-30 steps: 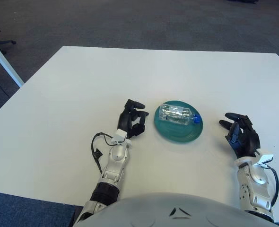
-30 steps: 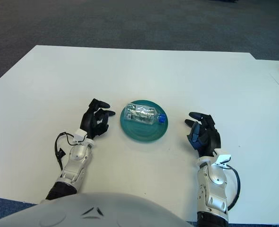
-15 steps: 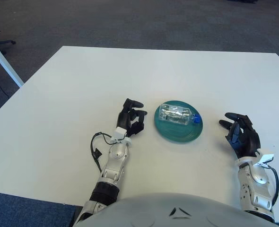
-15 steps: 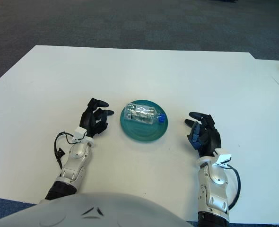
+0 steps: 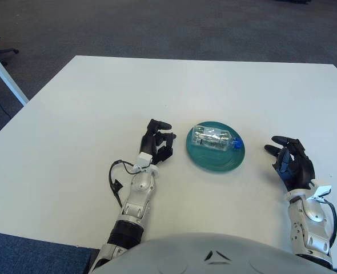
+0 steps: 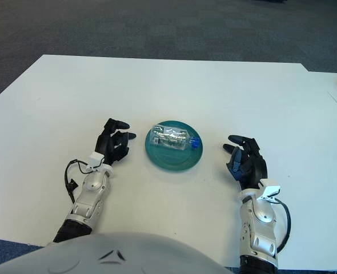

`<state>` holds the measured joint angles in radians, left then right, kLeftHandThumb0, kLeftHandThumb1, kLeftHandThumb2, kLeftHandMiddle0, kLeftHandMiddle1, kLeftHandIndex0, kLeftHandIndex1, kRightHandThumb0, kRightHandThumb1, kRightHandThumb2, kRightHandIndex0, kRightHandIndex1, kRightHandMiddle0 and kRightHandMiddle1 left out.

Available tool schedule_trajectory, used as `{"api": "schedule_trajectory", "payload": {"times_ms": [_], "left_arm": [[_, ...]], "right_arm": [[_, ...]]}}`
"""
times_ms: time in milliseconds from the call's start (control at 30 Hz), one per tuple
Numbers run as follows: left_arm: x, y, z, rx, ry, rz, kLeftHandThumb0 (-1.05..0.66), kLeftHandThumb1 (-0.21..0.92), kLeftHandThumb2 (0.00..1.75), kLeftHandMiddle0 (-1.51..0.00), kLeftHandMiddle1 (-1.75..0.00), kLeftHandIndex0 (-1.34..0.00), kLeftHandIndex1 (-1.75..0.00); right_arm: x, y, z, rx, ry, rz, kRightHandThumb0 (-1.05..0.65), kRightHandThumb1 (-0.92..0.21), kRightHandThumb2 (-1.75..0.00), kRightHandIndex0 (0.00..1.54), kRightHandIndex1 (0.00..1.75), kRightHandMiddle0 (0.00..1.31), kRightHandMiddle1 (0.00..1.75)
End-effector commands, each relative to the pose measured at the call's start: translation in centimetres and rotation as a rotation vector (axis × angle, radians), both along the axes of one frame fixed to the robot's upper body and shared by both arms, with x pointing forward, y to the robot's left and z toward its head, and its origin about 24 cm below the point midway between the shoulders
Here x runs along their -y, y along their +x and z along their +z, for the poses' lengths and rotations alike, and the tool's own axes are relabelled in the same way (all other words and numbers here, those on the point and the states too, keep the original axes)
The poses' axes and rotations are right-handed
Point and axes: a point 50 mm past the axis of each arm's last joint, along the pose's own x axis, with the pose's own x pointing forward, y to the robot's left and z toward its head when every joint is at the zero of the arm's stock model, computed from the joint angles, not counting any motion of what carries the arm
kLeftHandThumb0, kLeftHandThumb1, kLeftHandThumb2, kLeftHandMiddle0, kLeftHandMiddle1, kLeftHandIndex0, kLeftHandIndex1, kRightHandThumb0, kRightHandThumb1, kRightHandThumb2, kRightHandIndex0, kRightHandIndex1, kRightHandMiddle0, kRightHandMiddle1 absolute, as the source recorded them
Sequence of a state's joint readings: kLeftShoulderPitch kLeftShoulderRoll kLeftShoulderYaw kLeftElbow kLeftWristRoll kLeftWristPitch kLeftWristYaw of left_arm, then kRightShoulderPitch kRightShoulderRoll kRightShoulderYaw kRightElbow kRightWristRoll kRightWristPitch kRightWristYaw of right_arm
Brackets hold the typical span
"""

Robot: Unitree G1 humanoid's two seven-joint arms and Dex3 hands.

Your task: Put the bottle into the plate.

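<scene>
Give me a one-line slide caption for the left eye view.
Clear bottle lying on its side in the teal plate, left hand and right hand open and empty on either side.

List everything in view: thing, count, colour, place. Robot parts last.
bottle: 1, clear with a blue cap, lying on its side in the plate, cap toward the robot's right.
plate: 1, teal, on the table between the two hands.
table: 1, white, fills most of both views.
second table: 1, white, only a corner and leg show at the far left edge.
floor: dark grey carpet, beyond the table.
left robot hand: 1, black, just left of the plate, fingers loosely curled, holding nothing.
right robot hand: 1, black, right of the plate, fingers spread, holding nothing.
</scene>
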<state>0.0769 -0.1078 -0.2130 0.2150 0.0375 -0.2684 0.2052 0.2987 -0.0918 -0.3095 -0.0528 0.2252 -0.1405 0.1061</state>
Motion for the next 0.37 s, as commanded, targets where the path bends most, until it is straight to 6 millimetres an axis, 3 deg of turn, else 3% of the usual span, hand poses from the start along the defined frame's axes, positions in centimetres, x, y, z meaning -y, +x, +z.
{"api": "schedule_trajectory", "payload": {"times_ms": [0,333], "left_arm": [[1.50,-1.31,-1.84,-0.129,-0.061,0.017,-0.36,0.83,0.62,-0.66,-1.01,-0.29,-1.70],[1.75,-1.33,-2.18,-0.107,-0.045,0.011,-0.36,0.81,0.61,-0.66,-1.02,-0.32,-1.67]], "right_arm": [[-0.24,-0.47,-0.90,-0.053,0.030,-0.002,-0.57,-0.75,-0.91,0.54,1.12,0.19,1.29],[-0.80,-0.22,-0.80,-0.033,0.037,0.011,-0.53,-0.72,-0.95,0.50,1.12,0.16,1.26]]}}
